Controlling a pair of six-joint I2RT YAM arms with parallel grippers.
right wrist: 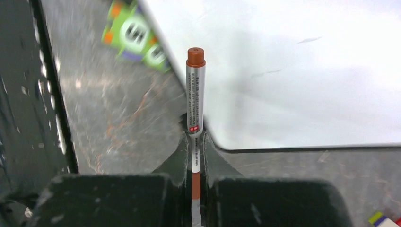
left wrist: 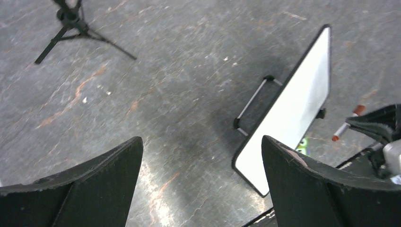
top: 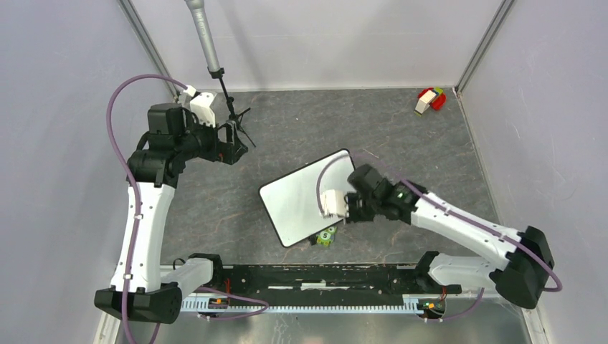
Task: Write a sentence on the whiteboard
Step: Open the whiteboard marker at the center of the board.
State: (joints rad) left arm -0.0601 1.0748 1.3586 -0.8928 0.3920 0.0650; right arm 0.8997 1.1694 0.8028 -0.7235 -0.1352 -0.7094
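Brown-ended marker was clamped betw. the shut jaws of the right gripper, sticking out past them, just beside the near edge of the whiteboard, which was propped tilted at mid-table w/ its face blank. Left gripper was held wide open & empty, well apart at far left. Whether a cap was on couldn't be told; if so, it would prob. need pulling by that free gripper, then the tip pressed lightly so the propped board wasn't tipped.

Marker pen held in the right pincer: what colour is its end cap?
Reddish-brown, on the slim silver-grey marker pen; best in the right wrist view.
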